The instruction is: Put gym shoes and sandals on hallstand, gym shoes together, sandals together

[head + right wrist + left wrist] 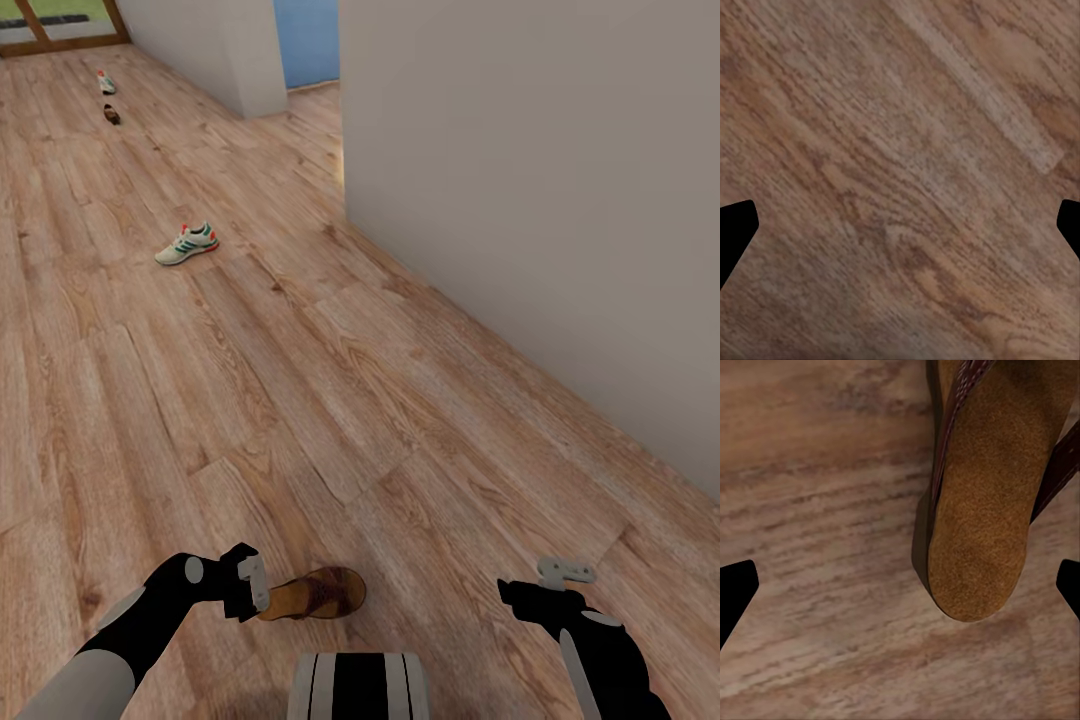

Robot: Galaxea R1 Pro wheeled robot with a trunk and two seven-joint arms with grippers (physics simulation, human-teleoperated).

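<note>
One dark brown sandal (315,593) with a tan footbed lies on the corridor floor (300,400) just in front of my base. My left gripper (250,583) hangs beside its heel. In the left wrist view the sandal's heel (982,510) sits below my left gripper (900,592), which is open and holds nothing. A white gym shoe (187,244) with green stripes lies farther up the floor. Far off lie a second gym shoe (106,82) and a second sandal (112,115). My right gripper (560,580) is open over bare planks (900,187). The hallstand is out of view.
A pale wall (540,200) runs along the right side of the corridor. A white wall corner (250,60) with a blue surface (308,40) behind it stands at the far end. A wood-framed glass door (60,25) is at the far left.
</note>
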